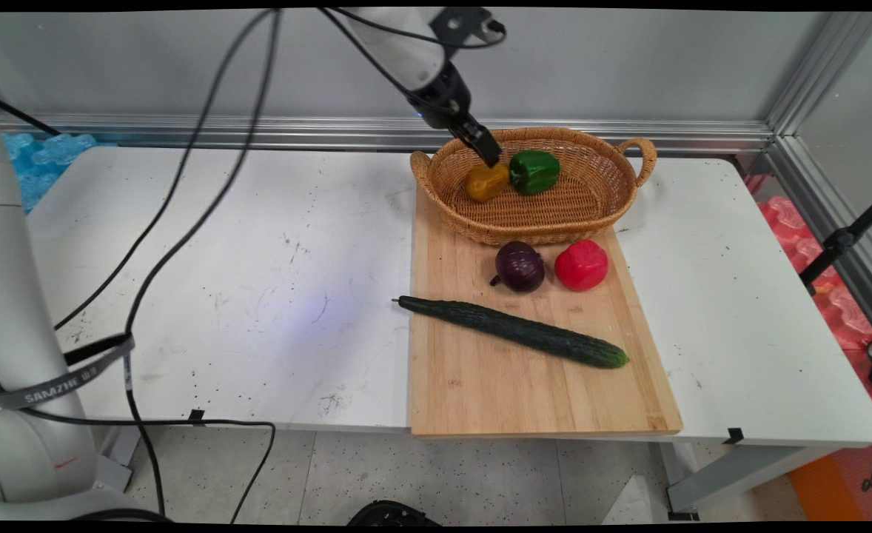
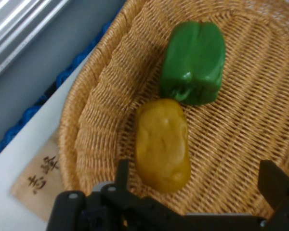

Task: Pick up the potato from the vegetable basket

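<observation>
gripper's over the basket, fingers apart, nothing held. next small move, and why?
Probably a short move down. The gripper is open and empty; the yellow potato-like piece lies free in the basket, touching the green pepper, so going down likely brings the fingers around the yellow piece.

White bench (image 1: 258, 296) carrying a wooden cutting board (image 1: 480, 385) on its right half, the board reaching the near edge. A wicker basket (image 1: 599, 200) with two handles sits on the board's far end. Inside the basket, a yellow potato-like vegetable (image 1: 486, 183) lies at left and a green bell pepper (image 1: 534, 171) just right of it, the two close together. On the board, near the basket's near rim, a purple onion (image 1: 520, 266) and a red bell pepper (image 1: 581, 264) sit side by side, slightly apart. A long dark green cucumber (image 1: 514, 330) lies diagonally nearer still, its left tip overhanging the board's left edge.
</observation>
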### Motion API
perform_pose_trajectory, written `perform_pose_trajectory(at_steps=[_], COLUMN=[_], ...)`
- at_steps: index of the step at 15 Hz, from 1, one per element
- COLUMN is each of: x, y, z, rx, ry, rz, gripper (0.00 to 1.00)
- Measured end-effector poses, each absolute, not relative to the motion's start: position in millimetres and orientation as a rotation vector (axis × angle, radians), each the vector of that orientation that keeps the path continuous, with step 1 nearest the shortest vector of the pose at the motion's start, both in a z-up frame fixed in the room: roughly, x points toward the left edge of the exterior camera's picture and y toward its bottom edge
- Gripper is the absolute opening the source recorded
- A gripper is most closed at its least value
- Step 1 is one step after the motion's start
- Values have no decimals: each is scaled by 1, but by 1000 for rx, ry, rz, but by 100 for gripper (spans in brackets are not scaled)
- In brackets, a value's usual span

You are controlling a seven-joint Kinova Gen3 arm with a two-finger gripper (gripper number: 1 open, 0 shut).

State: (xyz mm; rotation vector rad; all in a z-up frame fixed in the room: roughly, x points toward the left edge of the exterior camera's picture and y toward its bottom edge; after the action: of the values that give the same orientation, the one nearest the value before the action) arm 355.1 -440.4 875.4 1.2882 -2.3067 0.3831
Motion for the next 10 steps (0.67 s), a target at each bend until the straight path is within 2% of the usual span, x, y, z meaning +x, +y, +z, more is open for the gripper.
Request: perform_pose_trajectory(at_steps=[10], x=[317], y=[-502], z=[802], rx=[1376], ry=[-2376], rz=[339], gripper=[100])
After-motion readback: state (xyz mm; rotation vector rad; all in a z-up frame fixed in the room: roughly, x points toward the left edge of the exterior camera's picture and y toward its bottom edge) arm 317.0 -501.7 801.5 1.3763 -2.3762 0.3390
